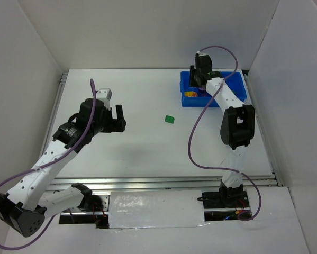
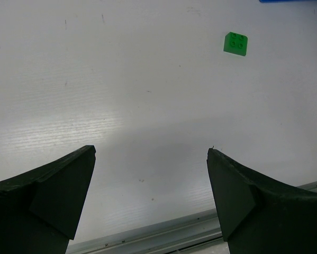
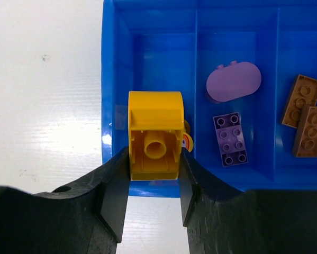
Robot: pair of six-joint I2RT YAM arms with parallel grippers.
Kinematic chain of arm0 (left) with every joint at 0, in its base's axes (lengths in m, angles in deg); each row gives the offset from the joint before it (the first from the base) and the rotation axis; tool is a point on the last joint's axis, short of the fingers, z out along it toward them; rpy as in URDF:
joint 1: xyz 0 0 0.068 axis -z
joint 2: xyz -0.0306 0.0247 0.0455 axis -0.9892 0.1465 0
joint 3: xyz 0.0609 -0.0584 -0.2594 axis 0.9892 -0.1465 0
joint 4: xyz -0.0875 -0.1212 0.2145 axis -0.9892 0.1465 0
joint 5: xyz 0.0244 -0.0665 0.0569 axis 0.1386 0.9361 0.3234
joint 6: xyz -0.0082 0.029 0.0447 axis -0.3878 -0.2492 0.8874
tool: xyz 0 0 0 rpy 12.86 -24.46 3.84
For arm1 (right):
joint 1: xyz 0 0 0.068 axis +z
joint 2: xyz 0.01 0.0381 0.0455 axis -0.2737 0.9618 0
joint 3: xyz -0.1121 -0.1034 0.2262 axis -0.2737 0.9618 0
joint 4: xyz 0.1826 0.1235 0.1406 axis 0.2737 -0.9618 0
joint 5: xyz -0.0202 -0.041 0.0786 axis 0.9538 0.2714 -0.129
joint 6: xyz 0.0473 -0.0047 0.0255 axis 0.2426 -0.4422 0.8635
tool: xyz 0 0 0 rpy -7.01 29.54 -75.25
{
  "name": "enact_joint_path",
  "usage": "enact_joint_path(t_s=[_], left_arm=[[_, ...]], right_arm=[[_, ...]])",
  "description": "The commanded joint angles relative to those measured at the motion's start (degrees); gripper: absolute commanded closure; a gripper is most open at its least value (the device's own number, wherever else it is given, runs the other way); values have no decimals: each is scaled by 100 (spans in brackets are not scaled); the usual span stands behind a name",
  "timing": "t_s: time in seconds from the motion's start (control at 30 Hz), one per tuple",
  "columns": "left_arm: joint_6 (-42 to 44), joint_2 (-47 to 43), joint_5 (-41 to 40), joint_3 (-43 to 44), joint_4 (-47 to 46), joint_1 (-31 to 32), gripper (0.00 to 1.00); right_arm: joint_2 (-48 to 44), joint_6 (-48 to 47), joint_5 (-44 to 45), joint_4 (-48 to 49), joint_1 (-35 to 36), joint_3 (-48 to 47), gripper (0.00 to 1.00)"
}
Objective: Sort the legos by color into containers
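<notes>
Left claw (image 2: 151,152) is hanging wide apart over the white table (image 2: 121,79), idling | green brick (image 2: 236,43) is lying alone mid-table, seemingly awaiting its turn | right claw (image 3: 154,159) is clamping a yellow brick (image 3: 154,121) over the blue tray's (image 3: 110,79) end compartment, likely for release | purple bricks (image 3: 233,82) and brown bricks (image 3: 306,121) are sitting sorted beyond | white walls (image 1: 147,32) are enclosing everything

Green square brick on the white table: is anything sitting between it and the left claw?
Nothing visible. Only bare white table lies between the open left claw and the small green square plastic brick, which sits alone ahead of the claw.
</notes>
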Motion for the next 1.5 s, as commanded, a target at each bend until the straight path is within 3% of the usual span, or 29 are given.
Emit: enact_joint_path(t_s=[0.0,0.53,0.67,0.77,0.8,0.93,0.97,1.17,1.23,1.37,1.47], left_arm=[[119,6,13,-12,-213,9,1],[146,-11,57,-12,-204,9,0],[146,67,75,-3,-195,0,0],[146,111,84,15,-169,0,0],[137,120,75,15,-160,0,1],[137,138,66,15,-160,0,0],[137,147,75,15,-160,9,0],[58,199,-39,67,-108,-26,0],[-30,182,-171,85,-46,-113,1],[-232,138,-505,112,50,-219,0],[-223,42,-462,85,7,-237,0]], right_arm=[[-57,14,-36,5,-32,-279,100],[373,23,-124,-118,-41,-639,100],[760,14,-106,-223,-41,-1086,91],[1042,23,-273,-426,-41,-1438,76],[1042,75,-291,-444,-32,-1457,57],[491,129,-326,-304,29,-1212,23],[358,111,-300,-234,47,-1159,0],[-510,198,-527,-427,152,-616,0],[-942,164,-721,-304,485,234,0],[-1926,225,-256,-347,1512,1336,0],[-2061,-185,-701,-417,2137,1908,0]])
